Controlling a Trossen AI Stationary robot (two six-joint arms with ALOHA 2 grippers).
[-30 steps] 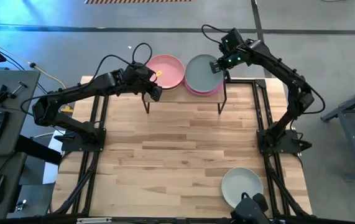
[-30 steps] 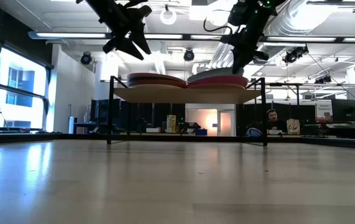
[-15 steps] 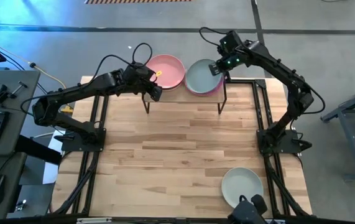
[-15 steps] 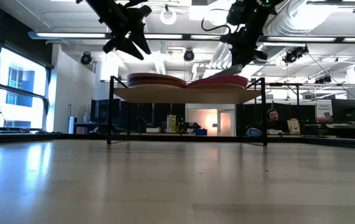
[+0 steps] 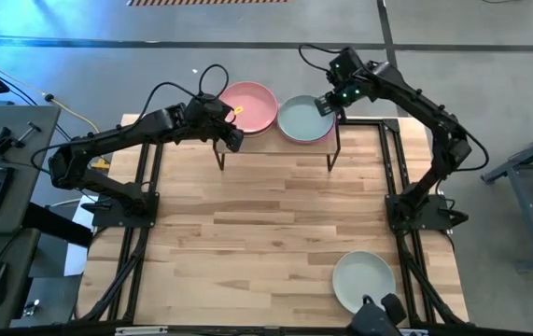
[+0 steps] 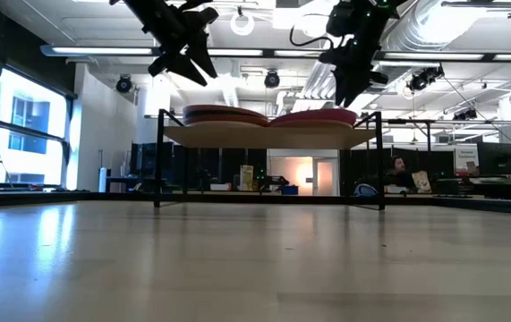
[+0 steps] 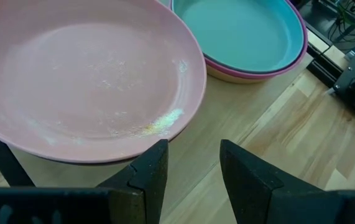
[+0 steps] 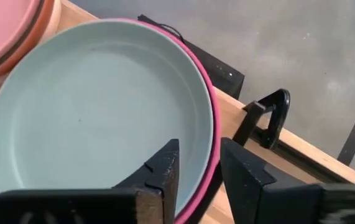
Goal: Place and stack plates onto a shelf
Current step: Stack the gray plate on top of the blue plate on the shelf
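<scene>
Your right gripper [image 8: 193,171] has its fingers parted, holding nothing, above the teal plate [image 5: 304,119], which sits on the right stack on the shelf [image 6: 264,136]. Lift straight up so you don't nudge it. Left gripper [image 7: 193,171] hovers, fingers parted, by the pink plate [image 5: 247,105].

Both arms reach far forward, left pincer [image 5: 236,142] and right pincer [image 5: 326,105] parted, empty.
</scene>
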